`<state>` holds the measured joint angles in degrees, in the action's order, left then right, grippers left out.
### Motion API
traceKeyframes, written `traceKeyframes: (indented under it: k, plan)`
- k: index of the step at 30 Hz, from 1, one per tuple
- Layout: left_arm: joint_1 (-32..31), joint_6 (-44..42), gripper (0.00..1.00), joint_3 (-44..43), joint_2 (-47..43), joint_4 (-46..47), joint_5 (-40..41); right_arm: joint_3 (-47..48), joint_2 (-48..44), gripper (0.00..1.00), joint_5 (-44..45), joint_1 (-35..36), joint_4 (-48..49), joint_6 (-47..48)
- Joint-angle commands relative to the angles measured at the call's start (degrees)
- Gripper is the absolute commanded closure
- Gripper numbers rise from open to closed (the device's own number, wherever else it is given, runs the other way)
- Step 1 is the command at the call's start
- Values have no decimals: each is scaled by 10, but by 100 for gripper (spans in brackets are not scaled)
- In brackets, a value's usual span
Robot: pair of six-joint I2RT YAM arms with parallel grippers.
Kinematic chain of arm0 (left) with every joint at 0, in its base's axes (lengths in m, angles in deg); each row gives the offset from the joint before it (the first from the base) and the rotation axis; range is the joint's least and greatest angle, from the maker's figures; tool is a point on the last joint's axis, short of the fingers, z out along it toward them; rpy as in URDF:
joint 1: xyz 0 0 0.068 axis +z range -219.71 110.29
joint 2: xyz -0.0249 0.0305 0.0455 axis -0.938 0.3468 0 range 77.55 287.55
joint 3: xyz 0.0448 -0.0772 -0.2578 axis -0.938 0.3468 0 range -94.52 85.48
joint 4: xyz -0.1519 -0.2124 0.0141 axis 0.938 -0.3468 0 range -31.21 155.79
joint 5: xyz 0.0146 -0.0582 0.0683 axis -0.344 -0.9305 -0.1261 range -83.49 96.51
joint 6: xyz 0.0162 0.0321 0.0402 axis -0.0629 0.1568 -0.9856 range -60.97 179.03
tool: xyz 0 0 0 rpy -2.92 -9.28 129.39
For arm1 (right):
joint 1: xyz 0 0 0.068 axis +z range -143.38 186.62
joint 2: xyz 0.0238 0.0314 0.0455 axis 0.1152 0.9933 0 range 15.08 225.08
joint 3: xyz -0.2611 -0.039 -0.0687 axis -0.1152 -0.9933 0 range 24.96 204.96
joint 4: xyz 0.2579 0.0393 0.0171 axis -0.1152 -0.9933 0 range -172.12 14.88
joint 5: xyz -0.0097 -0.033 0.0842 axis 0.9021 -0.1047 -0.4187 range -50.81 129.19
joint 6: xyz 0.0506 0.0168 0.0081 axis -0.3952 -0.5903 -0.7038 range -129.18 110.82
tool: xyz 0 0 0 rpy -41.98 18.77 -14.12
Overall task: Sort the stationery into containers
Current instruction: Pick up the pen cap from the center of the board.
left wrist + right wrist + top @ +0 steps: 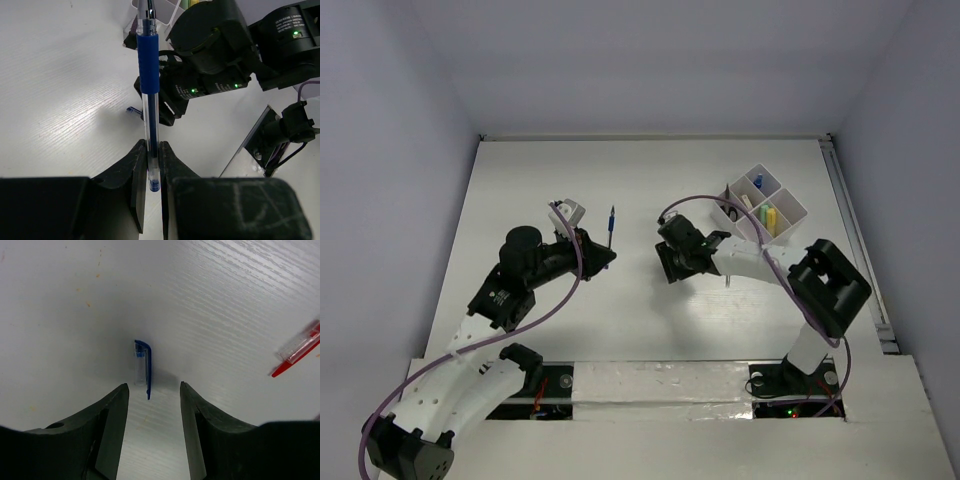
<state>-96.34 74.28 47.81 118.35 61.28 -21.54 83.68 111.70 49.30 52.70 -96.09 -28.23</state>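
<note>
My left gripper (152, 145) is shut on the clear lower barrel of a blue pen (148, 65), which stands out ahead of the jaws without its cap. From above, that pen (611, 225) points away from the left gripper (608, 256) toward the back of the table. Its blue cap (143, 362) lies on the table just ahead of my right gripper (152, 385), whose jaws are open and hold nothing. The cap (132, 110) also shows under the right gripper (663, 268). The white divided tray (790, 203) sits at the back right, holding yellow sticks (770, 216) and a blue item (758, 181).
A red and clear pen part (299, 348) lies on the table to the right of the right gripper. The right arm's black body (210, 55) stands off to the right of the held pen. A rail (855, 240) runs along the table's right edge.
</note>
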Motion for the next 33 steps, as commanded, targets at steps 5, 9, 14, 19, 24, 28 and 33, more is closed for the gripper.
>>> traceKeyframes:
  k: [5,9,14,19,24,28,33]
  plan:
    - [-3,-7,100,-30,-6,25,-11,50,47,50,-11,-13,24,17]
    - [-3,-7,100,-30,-5,25,-12,61,75,55,-18,-19,32,17]
    - [-3,-7,100,-30,-7,24,-13,74,96,71,-22,-19,23,11]
    - [-3,-7,100,-30,-6,24,-16,71,92,93,-23,-19,17,2]
    - [-3,-7,100,-30,-7,24,-15,61,27,100,-1,-19,46,-17]
    - [-3,-6,100,-29,-6,25,-14,28,-72,100,-4,-19,121,-41]
    - [-3,-7,100,-30,1,25,-13,21,-162,100,46,22,248,-84]
